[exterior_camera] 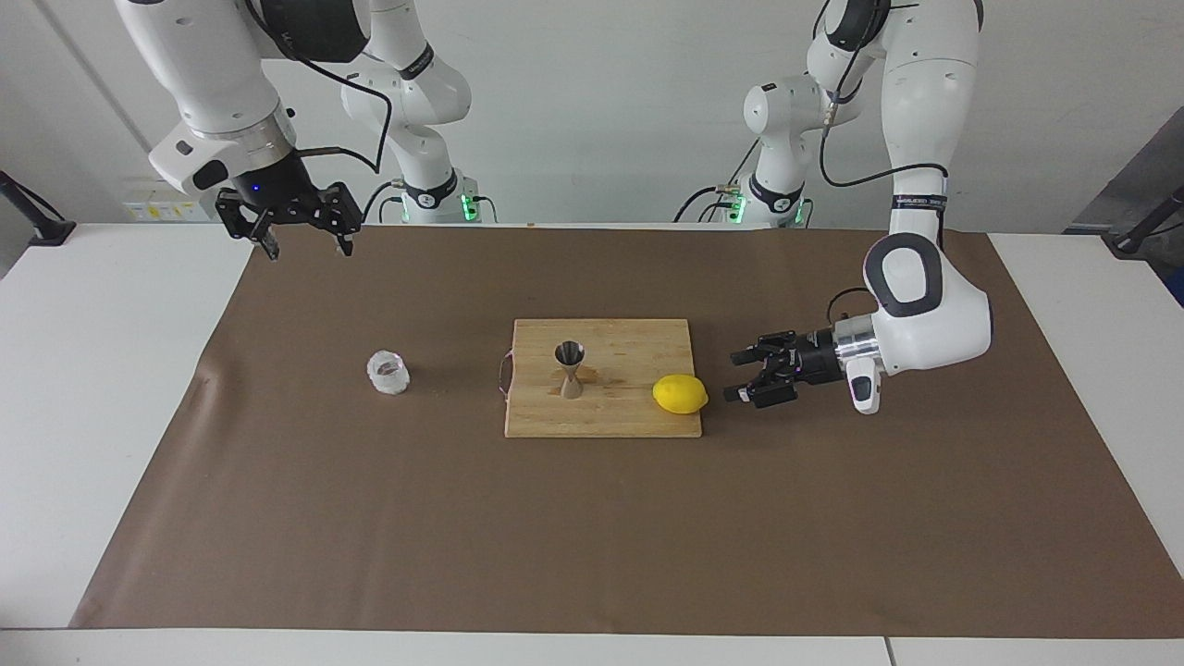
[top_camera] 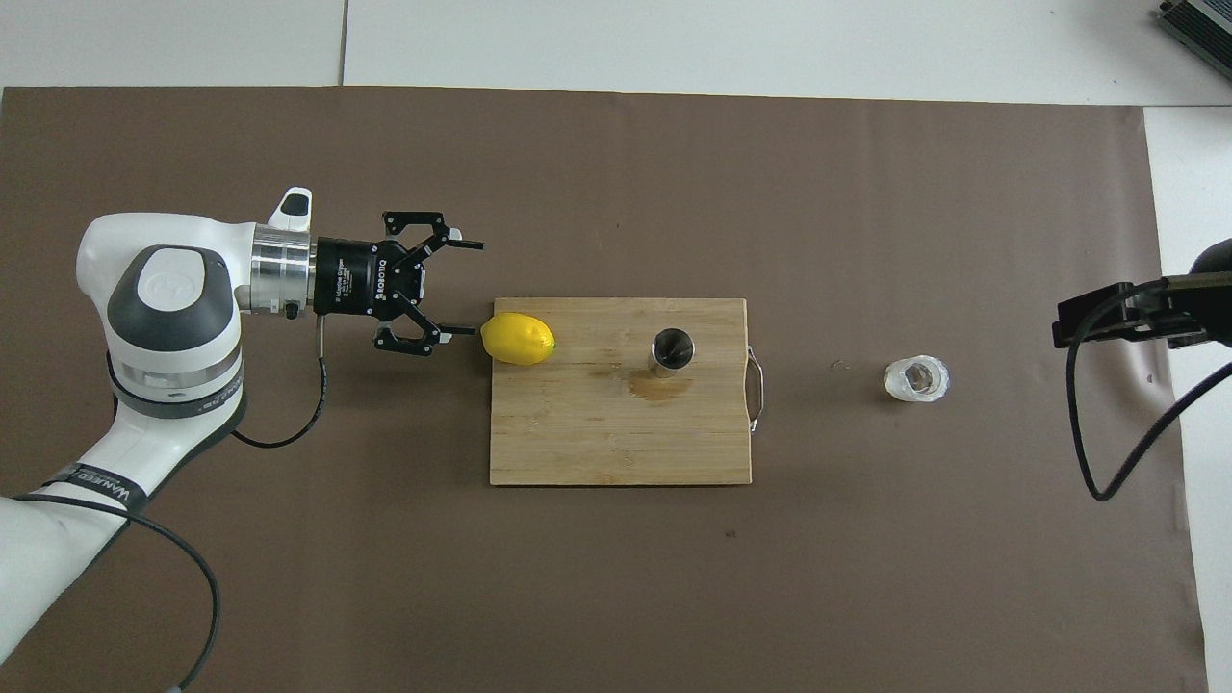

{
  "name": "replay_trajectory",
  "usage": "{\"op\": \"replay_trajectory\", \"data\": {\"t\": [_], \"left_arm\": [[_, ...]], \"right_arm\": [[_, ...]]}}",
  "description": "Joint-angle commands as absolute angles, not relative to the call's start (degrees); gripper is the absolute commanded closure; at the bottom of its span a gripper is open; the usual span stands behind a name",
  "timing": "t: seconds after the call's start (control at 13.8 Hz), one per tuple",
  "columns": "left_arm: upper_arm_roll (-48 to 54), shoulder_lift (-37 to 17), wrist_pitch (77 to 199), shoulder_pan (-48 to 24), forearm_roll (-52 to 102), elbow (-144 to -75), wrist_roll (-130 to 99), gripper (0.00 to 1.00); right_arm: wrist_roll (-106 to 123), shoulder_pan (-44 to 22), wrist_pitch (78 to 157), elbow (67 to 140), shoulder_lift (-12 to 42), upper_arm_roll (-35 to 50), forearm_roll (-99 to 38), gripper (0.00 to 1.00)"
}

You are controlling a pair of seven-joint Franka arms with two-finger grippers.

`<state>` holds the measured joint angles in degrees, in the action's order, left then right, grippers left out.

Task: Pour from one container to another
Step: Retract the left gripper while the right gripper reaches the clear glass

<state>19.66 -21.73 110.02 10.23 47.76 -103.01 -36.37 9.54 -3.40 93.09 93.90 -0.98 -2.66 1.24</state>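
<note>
A brown mat (exterior_camera: 592,518) covers a white table (exterior_camera: 83,370) before a pale wall. On a wooden cutting board (exterior_camera: 610,416) stand a steel jigger (exterior_camera: 569,368) and a lemon (exterior_camera: 680,394); the frosted cup (exterior_camera: 388,373) sits on the mat toward the right arm's end. The left gripper (exterior_camera: 740,375), marked ROBOTIQ, hangs wide open and empty beside the lemon. The right gripper (exterior_camera: 305,244) hovers open and empty over the mat's edge.

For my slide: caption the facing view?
Jigger and lemon on board, cup beside; both pincers open.
</note>
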Motion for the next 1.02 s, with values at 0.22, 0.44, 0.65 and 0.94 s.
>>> {"op": "replay_trajectory", "data": {"t": [0.22,0.44,0.65,0.94], "left_arm": [[19.2,-19.7,109.2,10.8,32.1,-102.1,-36.0,0.00],[19.2,-18.4,109.3,10.9,27.3,-102.2,-32.0,0.00],[19.2,-16.8,109.4,10.9,22.7,-102.7,-26.4,0.00],[18.6,-14.7,109.2,10.9,18.1,-102.8,-14.4,0.00]], "right_arm": [[33.4,-2.5,104.4,104.7,-2.2,-2.5,-0.3,0.00],[50.5,-1.2,109.6,109.3,-2.2,-2.6,-2.1,0.00],[66.7,1.6,114.2,112.8,-0.5,-2.6,-7.6,0.00],[91.6,4.9,119.2,115.7,3.5,-2.6,-16.5,0.00]]}}
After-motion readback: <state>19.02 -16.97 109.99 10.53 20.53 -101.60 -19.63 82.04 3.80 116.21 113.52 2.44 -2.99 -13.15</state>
